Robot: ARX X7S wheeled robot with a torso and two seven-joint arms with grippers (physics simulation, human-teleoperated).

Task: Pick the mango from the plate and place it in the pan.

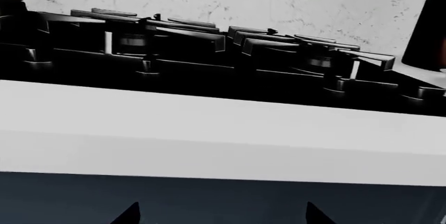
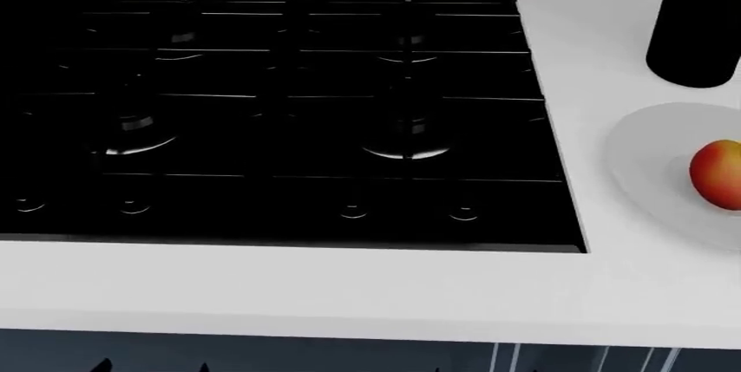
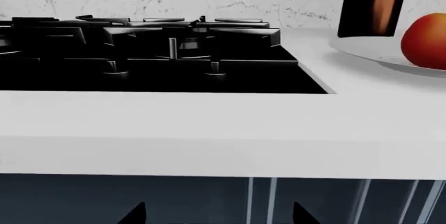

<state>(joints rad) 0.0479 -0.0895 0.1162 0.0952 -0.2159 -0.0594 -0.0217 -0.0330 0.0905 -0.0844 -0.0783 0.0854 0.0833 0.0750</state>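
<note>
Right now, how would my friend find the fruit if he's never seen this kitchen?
Start at the big black stove and move right along the white counter to the pale round plate. The mango sits on it, small, egg-shaped and the only red-orange thing beside the tall black container.

Text on stove (image 2: 278, 112): none readable
Text on plate (image 2: 648, 164): none readable
Elsewhere: none readable

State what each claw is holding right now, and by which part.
Nothing is held. The left claw and right claw both hang open and empty below the counter edge. The mango lies untouched on the plate.
</note>
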